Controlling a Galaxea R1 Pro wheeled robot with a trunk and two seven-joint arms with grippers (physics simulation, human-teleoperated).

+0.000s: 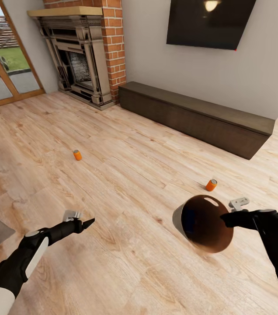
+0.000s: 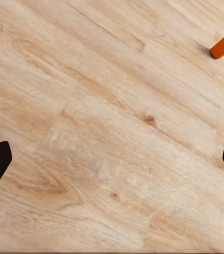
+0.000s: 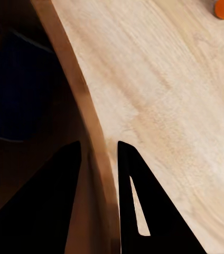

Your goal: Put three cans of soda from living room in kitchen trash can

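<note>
Here your right gripper point(image 1: 224, 217) is clamped on the rim of the bin point(image 1: 202, 223), one finger point(image 3: 46, 203) inside, the other outside; it hangs tilted above the floor point(image 1: 126, 175), its copper inside facing you. One can point(image 1: 211, 185) stands just beyond it, another point(image 1: 77, 155) far to the left toward the fireplace point(image 1: 75, 65). Your left gripper point(image 1: 88, 222) hangs spread wide over bare boards, holding nothing.

My arms are matte black with white shells near the shoulders. Each tool point(image 1: 88, 222) point(image 1: 226, 217) has black tapered fingers and a grey bracket.
</note>
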